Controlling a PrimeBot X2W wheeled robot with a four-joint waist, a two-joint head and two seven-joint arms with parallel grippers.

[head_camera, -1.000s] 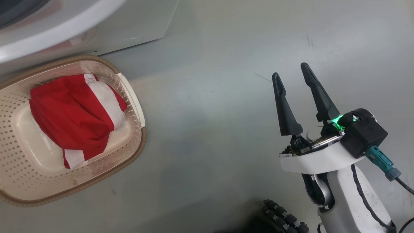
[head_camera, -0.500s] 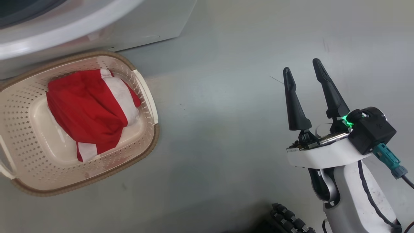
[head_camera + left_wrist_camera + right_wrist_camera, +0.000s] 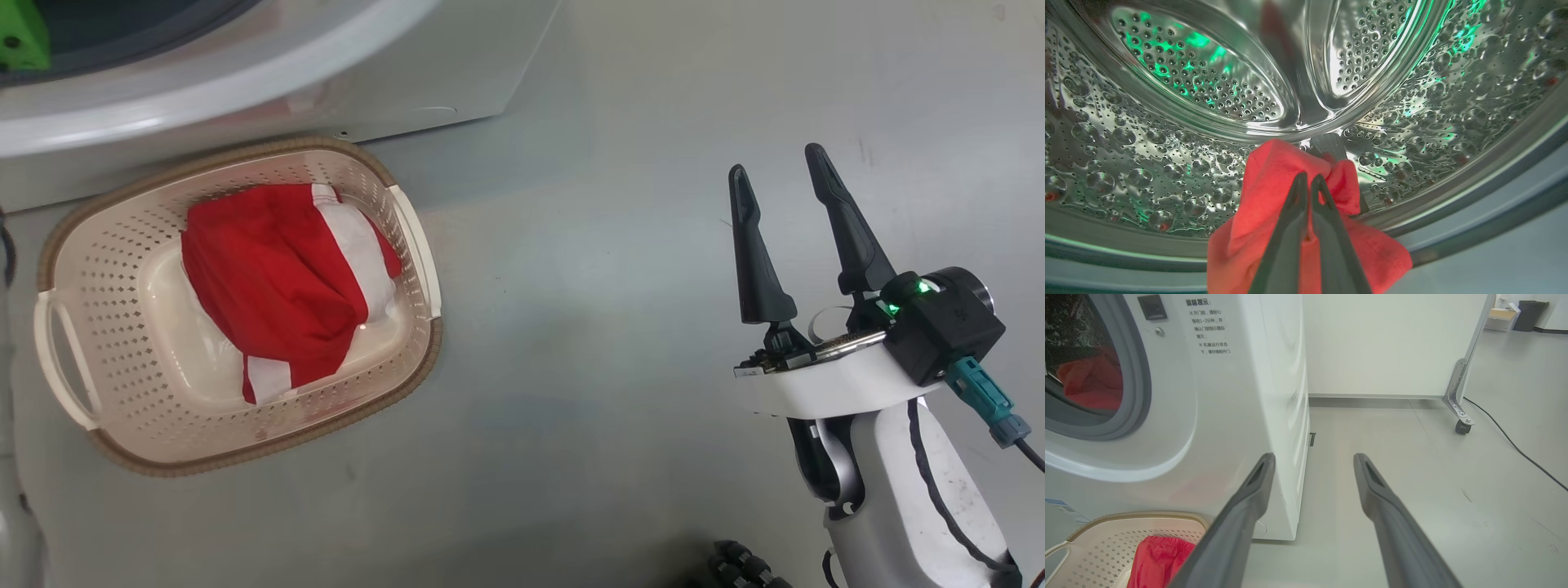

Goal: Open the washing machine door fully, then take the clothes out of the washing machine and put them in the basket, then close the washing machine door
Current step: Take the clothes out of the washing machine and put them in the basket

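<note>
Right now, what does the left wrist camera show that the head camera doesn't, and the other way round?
Left wrist view, missing from the head view: the inside of the steel drum, and the left claw shut on a red garment.

Head view, missing from the left wrist view: the basket on the floor by the washing machine, red and white clothes lying in it, and the right claw open over the floor, holding nothing.

Shared: both take in part of the washing machine and some red clothing, though different pieces.
</note>
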